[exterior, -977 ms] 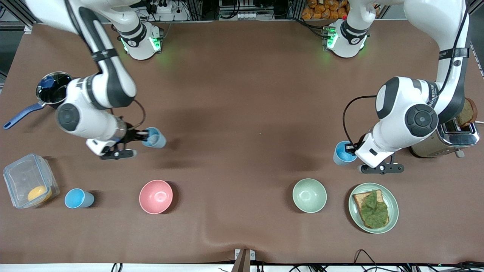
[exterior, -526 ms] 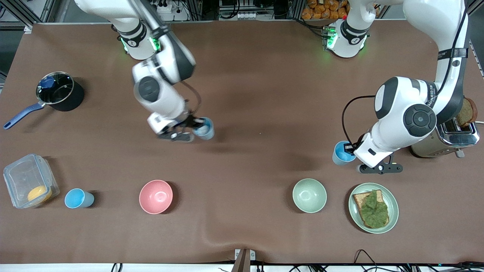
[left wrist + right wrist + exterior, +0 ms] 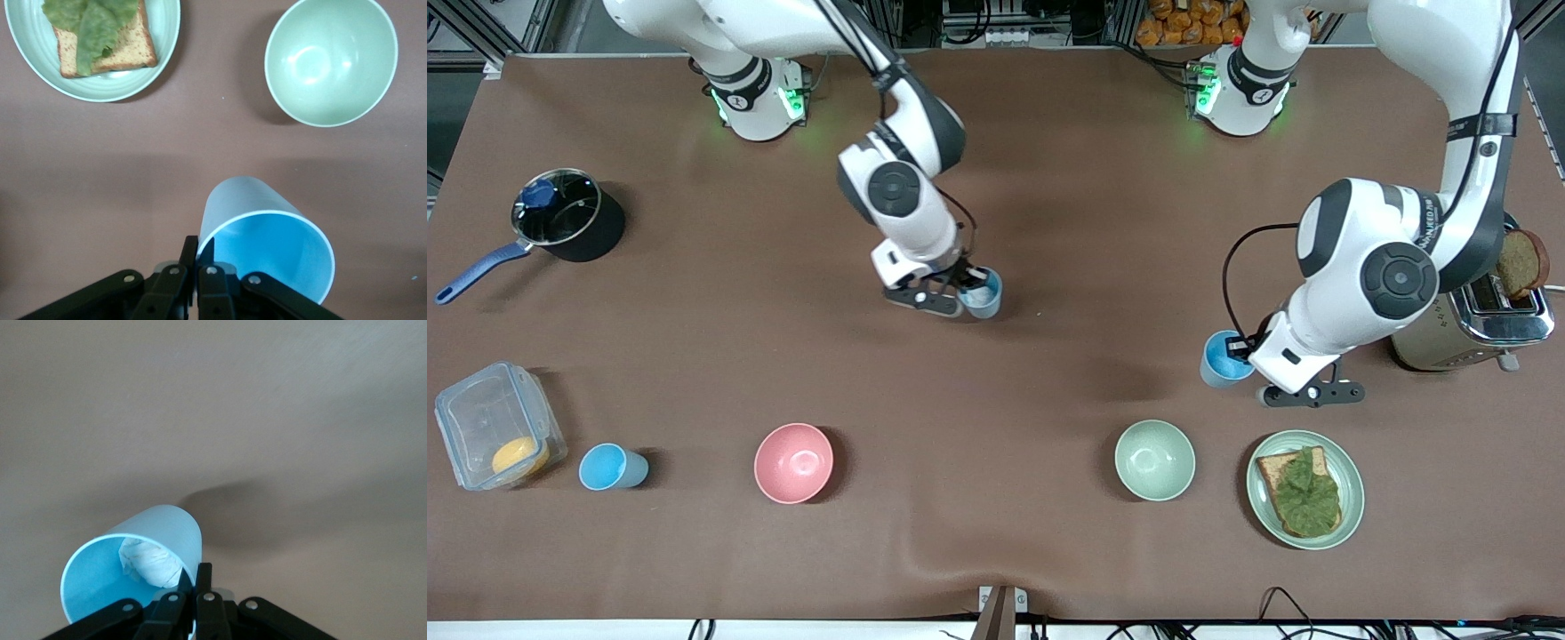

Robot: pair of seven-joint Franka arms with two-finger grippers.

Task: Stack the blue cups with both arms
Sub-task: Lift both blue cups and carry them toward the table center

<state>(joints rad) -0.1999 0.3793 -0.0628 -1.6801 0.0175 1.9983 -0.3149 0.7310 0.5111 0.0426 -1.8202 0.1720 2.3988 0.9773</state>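
Note:
My right gripper (image 3: pixel 967 290) is shut on the rim of a light-blue cup (image 3: pixel 983 294) and holds it over the middle of the table. In the right wrist view this cup (image 3: pixel 137 560) has a crumpled white wad (image 3: pixel 151 561) inside. My left gripper (image 3: pixel 1243 349) is shut on the rim of a second blue cup (image 3: pixel 1224 359), near the toaster; the left wrist view shows that cup (image 3: pixel 267 243) with bright blue inside. A third blue cup (image 3: pixel 611 467) stands alone near the front camera, beside the clear container.
A pink bowl (image 3: pixel 793 462) and a pale green bowl (image 3: pixel 1154 460) sit near the front camera. A green plate (image 3: pixel 1348 468) with bread and lettuce lies beside the green bowl. A toaster (image 3: pixel 1472 324), a pot (image 3: pixel 565 215) and a clear container (image 3: pixel 494 425) stand at the table's ends.
My right arm has swung from the pot's end toward the middle of the table, carrying its cup. My left gripper with its cup has shifted slightly toward the middle.

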